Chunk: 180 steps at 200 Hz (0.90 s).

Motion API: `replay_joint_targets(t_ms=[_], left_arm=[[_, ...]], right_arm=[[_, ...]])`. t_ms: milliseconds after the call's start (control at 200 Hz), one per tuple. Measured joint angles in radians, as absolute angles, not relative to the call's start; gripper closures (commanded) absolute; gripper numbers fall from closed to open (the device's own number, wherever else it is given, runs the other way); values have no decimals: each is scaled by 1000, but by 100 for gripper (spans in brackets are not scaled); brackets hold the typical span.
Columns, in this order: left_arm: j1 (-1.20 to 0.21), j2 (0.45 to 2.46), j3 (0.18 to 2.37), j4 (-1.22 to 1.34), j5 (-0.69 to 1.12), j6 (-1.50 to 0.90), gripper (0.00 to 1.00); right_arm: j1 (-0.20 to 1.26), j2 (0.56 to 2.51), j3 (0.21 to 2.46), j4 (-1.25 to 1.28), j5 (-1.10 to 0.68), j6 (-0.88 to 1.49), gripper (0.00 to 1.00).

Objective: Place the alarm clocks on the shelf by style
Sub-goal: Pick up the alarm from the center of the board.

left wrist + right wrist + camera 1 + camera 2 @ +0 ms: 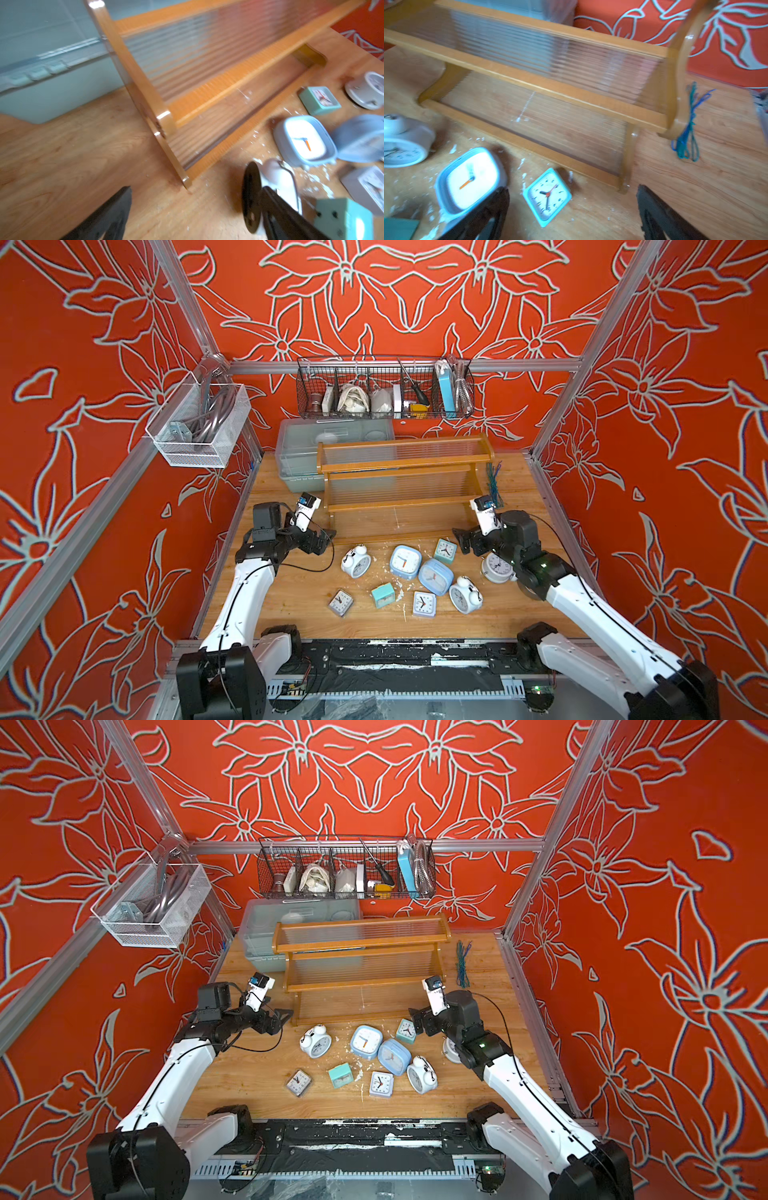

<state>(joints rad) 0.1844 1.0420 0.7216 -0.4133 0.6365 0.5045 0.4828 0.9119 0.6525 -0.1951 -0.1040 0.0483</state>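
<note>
Bolted to the black rail (415, 649) along the table's (291, 605) near edge, two white arms (245, 597) are hovering over a jumble of alarm clocks (365, 1042) with sorting apparently only beginning. On the left, the left gripper (187, 193) is hanging with its fingers wide apart and empty, just off the front left corner of the shelf (399, 506). The shelf is standing bare on all three tiers, mid-table toward the far edge. A grey square clock (340, 602) is lying toward the near edge, a white twin-bell clock (356, 561) is resting near that gripper, and a teal square clock (383, 594) is showing its back. Further right, a pale-blue clock (405, 561) is lying face up with a second pale-blue clock (435, 576) touching it and seemingly propped on its edge. A white square clock (424, 603) and a second twin-bell clock (465, 593) are sitting nearer the near edge. Beyond them, the right gripper (573, 197), fingers likewise spread and holding nothing, is hovering close to a second teal square clock (548, 196). A third twin-bell clock (496, 567) is lying half hidden under that arm. A clean first pick is probably going to mean closing on a clock's flat sides rather than its bells, lifting the propped blue one before its neighbour, and keeping one tier per style.
</note>
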Motion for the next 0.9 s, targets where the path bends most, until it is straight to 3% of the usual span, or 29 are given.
replay_joint_targets(t_ms=[400, 646, 901], left_arm=[[186, 1042, 831, -844, 722, 707, 5], [189, 1042, 912, -923, 725, 620, 5], [194, 1040, 958, -925, 714, 461, 5]], right_arm=[[867, 994, 753, -273, -96, 183, 1], [1140, 1193, 843, -228, -2, 201, 1], [1310, 1443, 992, -175, 53, 201, 1]])
